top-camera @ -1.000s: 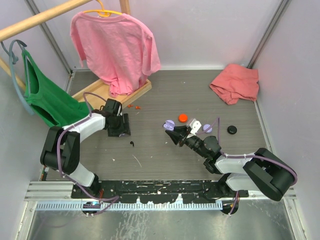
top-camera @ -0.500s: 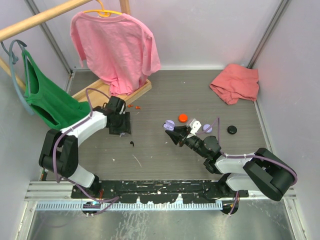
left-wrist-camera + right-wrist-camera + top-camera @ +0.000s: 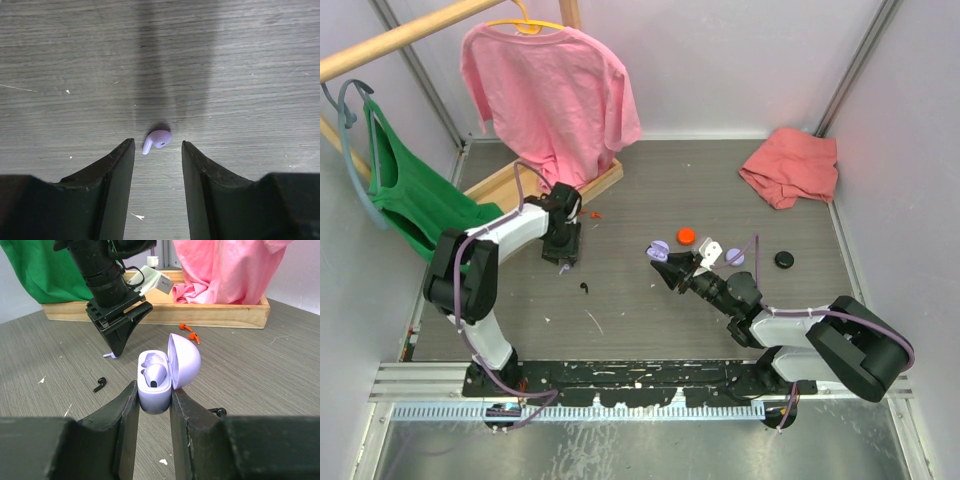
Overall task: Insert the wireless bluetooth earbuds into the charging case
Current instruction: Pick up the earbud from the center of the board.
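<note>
The left claw (image 3: 157, 145) points down at the grey wood-grain table (image 3: 650, 190), in the left half, not far from the far-left corner. Its two black fingers (image 3: 117, 165) stand apart, and the small lilac curved plastic earbud (image 3: 158, 139) lies on the table just at the gap between their tips. No finger touches it as far as I can see, so this claw is open and holds nothing.

The right claw (image 3: 154, 392) is close to the middle of the table. Its fingers press from both sides on the lilac round plastic charging case (image 3: 184, 360). The hinged lid stands up, open. Inside, one lilac earbud (image 3: 153, 375) already sits in its pocket; the pocket beside it looks free.

Further out, a small black plastic earbud (image 3: 100, 384) lies on the table between the two claws. Two orange-red earbuds (image 3: 190, 332) lie nearer the far edge, beside the wooden base (image 3: 220, 315) of the clothes stand. An orange-red round case (image 3: 686, 236) and a black round case (image 3: 784, 259) rest in the right half of the table, both apart from their earbuds.

In my judgement the task is at an early stage. Of the lilac pair one piece is in and the other waits to be gripped, carried to the held case and set in. The black and orange-red pairs are not yet begun, if they also belong to the task.
</note>
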`<state>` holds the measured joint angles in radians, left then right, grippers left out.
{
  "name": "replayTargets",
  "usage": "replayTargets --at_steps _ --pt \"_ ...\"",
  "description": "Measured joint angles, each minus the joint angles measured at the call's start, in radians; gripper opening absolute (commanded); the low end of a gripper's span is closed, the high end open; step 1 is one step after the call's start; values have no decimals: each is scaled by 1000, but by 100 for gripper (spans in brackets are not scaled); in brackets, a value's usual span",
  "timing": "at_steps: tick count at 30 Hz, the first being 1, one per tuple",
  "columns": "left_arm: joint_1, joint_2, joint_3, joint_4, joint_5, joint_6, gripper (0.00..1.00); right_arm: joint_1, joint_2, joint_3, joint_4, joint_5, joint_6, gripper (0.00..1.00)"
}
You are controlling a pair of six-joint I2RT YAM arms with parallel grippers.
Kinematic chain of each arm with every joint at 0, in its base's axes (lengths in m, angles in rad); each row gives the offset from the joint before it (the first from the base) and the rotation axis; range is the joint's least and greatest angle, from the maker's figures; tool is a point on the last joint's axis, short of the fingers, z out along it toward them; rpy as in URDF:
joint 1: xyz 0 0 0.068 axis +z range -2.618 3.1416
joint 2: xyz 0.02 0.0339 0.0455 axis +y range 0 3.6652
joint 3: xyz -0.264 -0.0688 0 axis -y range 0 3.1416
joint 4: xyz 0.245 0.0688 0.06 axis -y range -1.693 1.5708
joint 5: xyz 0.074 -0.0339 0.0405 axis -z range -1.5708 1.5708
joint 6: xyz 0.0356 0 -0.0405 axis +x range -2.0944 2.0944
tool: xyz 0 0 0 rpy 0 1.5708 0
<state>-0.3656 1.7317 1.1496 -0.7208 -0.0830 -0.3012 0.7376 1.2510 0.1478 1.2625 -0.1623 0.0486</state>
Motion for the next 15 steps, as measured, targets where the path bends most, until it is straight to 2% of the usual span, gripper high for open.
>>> replayTargets --at_steps 15 --pt "0 103 48 -38 8 34 36 0 0 0 -1 0 0 1"
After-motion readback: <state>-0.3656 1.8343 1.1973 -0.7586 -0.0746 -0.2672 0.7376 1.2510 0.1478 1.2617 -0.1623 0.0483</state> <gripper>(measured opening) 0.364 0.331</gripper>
